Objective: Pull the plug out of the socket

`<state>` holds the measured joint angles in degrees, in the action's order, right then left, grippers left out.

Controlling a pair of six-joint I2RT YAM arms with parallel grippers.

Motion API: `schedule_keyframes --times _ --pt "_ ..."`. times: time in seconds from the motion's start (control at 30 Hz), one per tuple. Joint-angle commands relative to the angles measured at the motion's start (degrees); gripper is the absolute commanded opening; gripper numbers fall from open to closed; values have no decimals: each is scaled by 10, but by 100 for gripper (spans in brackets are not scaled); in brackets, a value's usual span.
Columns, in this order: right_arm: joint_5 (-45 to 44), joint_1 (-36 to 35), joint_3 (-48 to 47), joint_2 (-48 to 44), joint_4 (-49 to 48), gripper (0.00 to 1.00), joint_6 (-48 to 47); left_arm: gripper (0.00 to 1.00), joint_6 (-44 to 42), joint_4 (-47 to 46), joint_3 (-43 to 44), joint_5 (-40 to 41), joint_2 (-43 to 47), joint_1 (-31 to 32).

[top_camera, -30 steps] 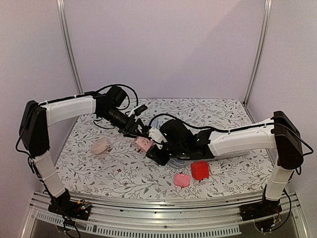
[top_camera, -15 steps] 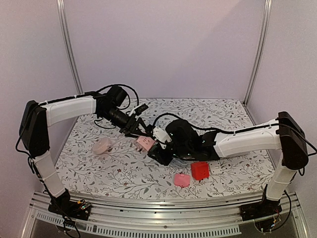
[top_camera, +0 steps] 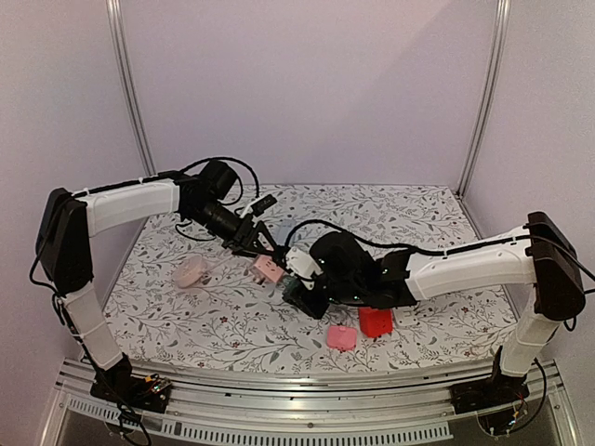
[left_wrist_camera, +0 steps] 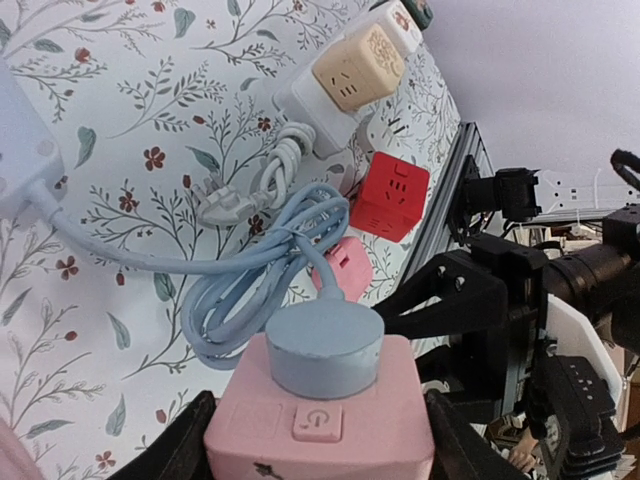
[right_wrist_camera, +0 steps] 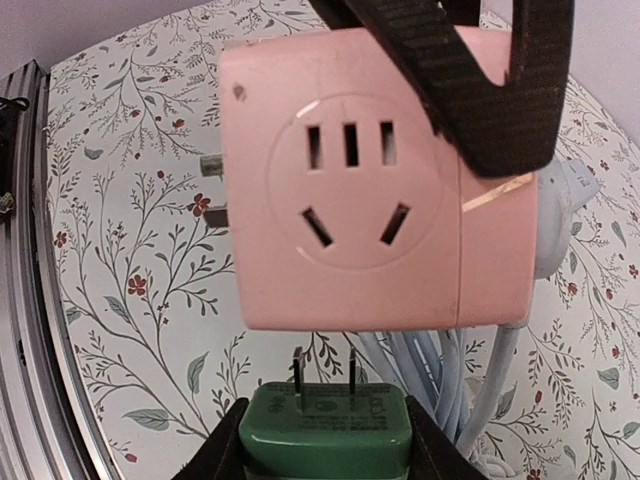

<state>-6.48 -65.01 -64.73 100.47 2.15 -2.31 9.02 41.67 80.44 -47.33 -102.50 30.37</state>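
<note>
Right wrist, cable (right_wrist_camera: 430,380) possibly behind green plug (right_wrist_camera: 325,432)

Pale lilac walls (top_camera: 307,84), floral tabletop (top_camera: 418,214)

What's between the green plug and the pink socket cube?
Nothing: in the right wrist view, the green plug sits clear of the pink socket cube, only air between.

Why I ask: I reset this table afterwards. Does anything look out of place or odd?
One thing: the pink cube socket, clamped in the left gripper, has a pale blue round plug seated in one face, its blue cable trailing in a loose tangle. Nothing looks spilled or broken.
</note>
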Motion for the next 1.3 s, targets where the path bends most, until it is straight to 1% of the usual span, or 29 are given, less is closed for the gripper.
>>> schedule_keyframes --times 0.0,0.13,0.23,0.33,0.4,0.53,0.73,0.9,1.27 --pt "-19 -7 1 -20 11 17 -16 22 -13 -15 17 -15 9 -7" --pt "-29 -7 -3 -19 12 17 -7 22 -13 -14 17 -12 11 -7" --pt "-31 0 -6 -17 16 16 5 20 -12 -17 16 11 22 -13" --pt "-14 24 -1 -27 27 16 19 20 -5 -24 13 18 36 -33" --pt "-4 43 -1 -36 46 17 48 20 7 -30 9 22 43 -48" --pt "-25 57 -2 -40 89 17 67 20 26 -43 2 29 47 -71" --pt "-24 58 6 -29 116 17 107 20 37 -50 -2 37 45 -81" --pt "-45 52 13 -15 123 17 120 20 46 -61 -7 48 46 -86" --pt "-63 37 11 33 127 18 157 20 54 -68 -12 45 48 -92"
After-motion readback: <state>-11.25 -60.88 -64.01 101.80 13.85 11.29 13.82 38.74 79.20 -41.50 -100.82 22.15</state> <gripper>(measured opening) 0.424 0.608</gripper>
